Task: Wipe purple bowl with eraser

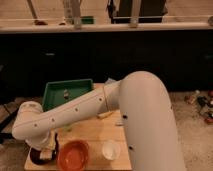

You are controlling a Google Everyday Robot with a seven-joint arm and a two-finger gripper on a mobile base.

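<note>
The purple bowl [35, 156] sits at the front left corner of the wooden table, partly hidden by my arm. My gripper [46, 150] hangs from the white wrist [30, 125] and reaches down into the bowl. It is shut on the eraser [47, 155], a small pale block that rests against the inside of the bowl on its right side.
An orange bowl [74, 155] stands right next to the purple bowl. A translucent white cup [111, 150] is to its right. A green tray [65, 92] lies at the back left. A pale yellowish piece [105, 115] lies mid-table [100, 132], under my large white arm.
</note>
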